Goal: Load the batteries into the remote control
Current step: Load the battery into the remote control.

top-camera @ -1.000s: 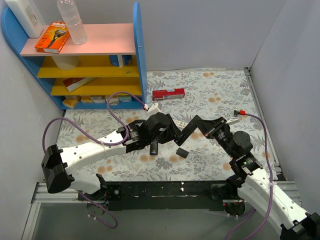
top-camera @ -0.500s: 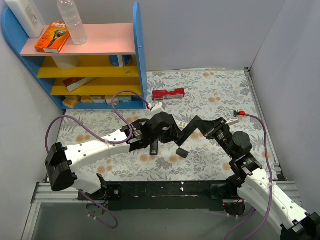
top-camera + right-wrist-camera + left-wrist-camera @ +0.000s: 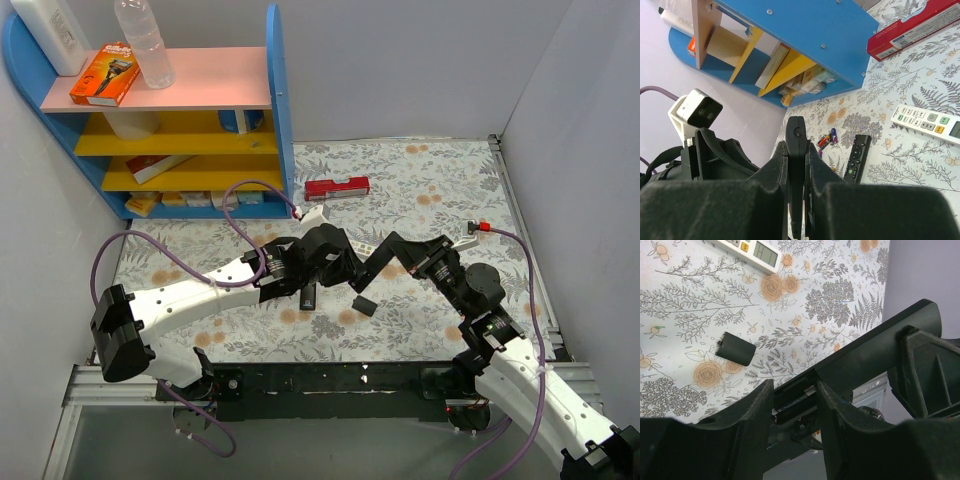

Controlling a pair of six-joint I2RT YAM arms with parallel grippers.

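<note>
I seem to be driving a rig in a robotics lab's mock-home cell: bare grey panel walls (image 3: pixel 420 70) box in a floral-clothed table (image 3: pixel 430 180), with a toy-coloured shelf (image 3: pixel 280 120) of household props.

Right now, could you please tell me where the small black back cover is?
In the top external view the small black rectangular cover lies on the floral tablecloth near the centre, just below the white remote.
</note>
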